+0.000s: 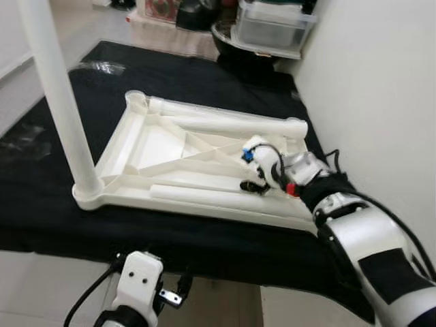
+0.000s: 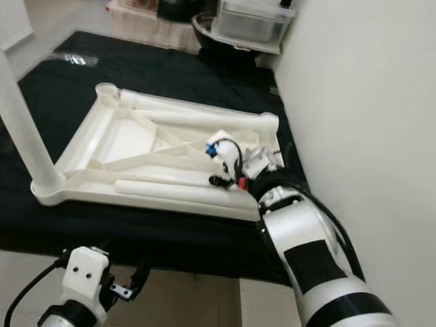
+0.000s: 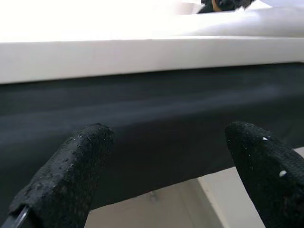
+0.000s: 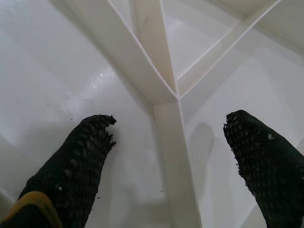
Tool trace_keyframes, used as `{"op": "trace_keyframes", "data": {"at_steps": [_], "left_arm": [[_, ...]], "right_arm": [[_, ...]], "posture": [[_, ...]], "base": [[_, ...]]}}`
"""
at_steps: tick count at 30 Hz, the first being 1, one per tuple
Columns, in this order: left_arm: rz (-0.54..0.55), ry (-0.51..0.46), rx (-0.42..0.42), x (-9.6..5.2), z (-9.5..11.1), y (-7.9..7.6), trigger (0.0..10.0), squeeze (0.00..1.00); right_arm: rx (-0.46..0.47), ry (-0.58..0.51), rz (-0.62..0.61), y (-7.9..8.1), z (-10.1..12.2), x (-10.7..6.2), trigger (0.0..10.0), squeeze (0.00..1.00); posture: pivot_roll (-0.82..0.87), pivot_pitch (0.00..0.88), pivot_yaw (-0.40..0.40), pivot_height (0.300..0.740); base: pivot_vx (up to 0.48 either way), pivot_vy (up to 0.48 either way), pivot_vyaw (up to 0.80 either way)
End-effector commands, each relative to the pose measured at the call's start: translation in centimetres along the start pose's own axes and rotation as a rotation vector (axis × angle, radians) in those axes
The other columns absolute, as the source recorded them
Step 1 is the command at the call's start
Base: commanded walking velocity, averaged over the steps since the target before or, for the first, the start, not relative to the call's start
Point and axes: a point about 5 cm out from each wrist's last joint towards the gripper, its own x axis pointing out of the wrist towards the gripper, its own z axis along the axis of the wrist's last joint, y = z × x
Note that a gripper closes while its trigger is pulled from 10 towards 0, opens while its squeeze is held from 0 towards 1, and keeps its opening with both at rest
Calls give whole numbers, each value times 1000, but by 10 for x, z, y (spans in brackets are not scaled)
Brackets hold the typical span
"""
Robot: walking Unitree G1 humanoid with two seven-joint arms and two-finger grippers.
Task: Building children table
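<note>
Right gripper (image 4: 171, 156), fingers spread, straddles a smooth rib (image 4: 178, 156) inside the upturned white plastic tabletop (image 1: 129, 146); left gripper (image 3: 166, 156) gapes beside black mat (image 1: 204, 82).

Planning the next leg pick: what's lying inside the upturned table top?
Inside the table top: three loose white legs and the open right gripper above the ribs. The arm covers the corner nearest it.

Table top (image 1: 177, 146) being viewed from above and close up.
It is being shared by both head views; ribs (image 4: 161, 90) are being closely faced by the right wrist camera.
</note>
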Motion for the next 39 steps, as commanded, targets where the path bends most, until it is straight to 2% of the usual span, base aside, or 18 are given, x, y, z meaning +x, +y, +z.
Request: {"op": "trace_keyframes", "data": {"at_steps": [1, 2, 3, 6, 7, 8, 10, 11, 12, 13, 14, 22, 29, 34, 36, 37, 38, 39], "left_arm": [[-16, -33, 18, -6, 10, -5, 10000, 0], [-16, -69, 38, -10, 20, -5, 10000, 0], [-16, -69, 38, -10, 20, -5, 10000, 0], [63, -215, 98, -3, 56, 4, 10000, 0], [63, -215, 98, -3, 56, 4, 10000, 0], [85, -257, 140, 1, 67, 9, 10000, 0], [91, -264, 161, 1, 69, 11, 10000, 0], [96, -259, 172, 1, 69, 13, 10000, 0], [99, -246, 181, -1, 67, 15, 10000, 0], [99, -246, 181, -1, 67, 15, 10000, 0], [100, -236, 186, -2, 66, 16, 10000, 0], [74, -160, 193, -8, 53, 11, 10000, 0], [61, -146, 193, -7, 51, 6, 10000, 0], [60, -149, 187, -5, 50, 4, 10000, 0], [52, -154, 184, -2, 49, 1, 10000, 0], [52, -154, 184, -2, 49, 1, 10000, 0], [47, -156, 180, 0, 50, -1, 10000, 0], [47, -156, 180, 0, 50, -1, 10000, 0]], "right_arm": [[-18, 47, 12, -1, -8, 0, 10000, 0], [-27, 48, 18, -2, -6, -1, 10000, 0], [-27, 48, 18, -2, -6, -1, 10000, 0], [-57, 58, 30, -5, -5, -4, 10000, 0], [-57, 58, 30, -5, -5, -4, 10000, 0], [-72, 69, 36, -5, -5, -4, 10000, 0], [-80, 76, 45, -4, -6, -4, 10000, 0], [-92, 87, 55, -3, -8, -3, 4902, 0], [-100, 96, 63, -2, -9, -2, 2667, 0], [-100, 96, 63, -2, -9, -2, 2667, 0], [-105, 102, 68, -1, -10, -2, 0, 0], [-148, 118, 127, 7, -10, 1, 0, 0], [-159, 69, 170, 19, 7, 3, 0, 0], [-170, 23, 219, 35, 28, 5, 0, 0], [-163, -10, 266, 52, 48, 5, 0, 0], [-163, -10, 266, 52, 48, 5, 0, 0], [-153, -19, 281, 62, 58, 5, 0, 0], [-153, -19, 281, 62, 58, 5, 0, 0]], "posture": [[85, 219, -221, 740], [84, 228, -225, 740], [84, 228, -225, 740], [85, 249, -224, 740], [85, 249, -224, 740], [83, 254, -224, 740], [85, 257, -224, 740], [86, 263, -224, 740], [86, 263, -224, 740], [86, 263, -224, 740], [86, 263, -224, 740], [83, 262, -229, 740], [74, 264, -234, 740], [61, 262, -239, 740], [41, 259, -237, 740], [41, 259, -237, 740], [37, 258, -236, 740], [37, 258, -236, 740]], "base": [[0, 0, 0], [0, 0, 0], [0, 0, 0], [0, 0, 0], [0, 0, 0], [0, 0, 0], [0, 0, 0], [0, 0, 0], [0, 0, 0], [0, 0, 0], [0, 0, 0], [0, 0, 0], [0, 0, 0], [0, 0, 0], [0, 0, 0], [0, 0, 0], [0, 0, 0], [0, 0, 0]]}}
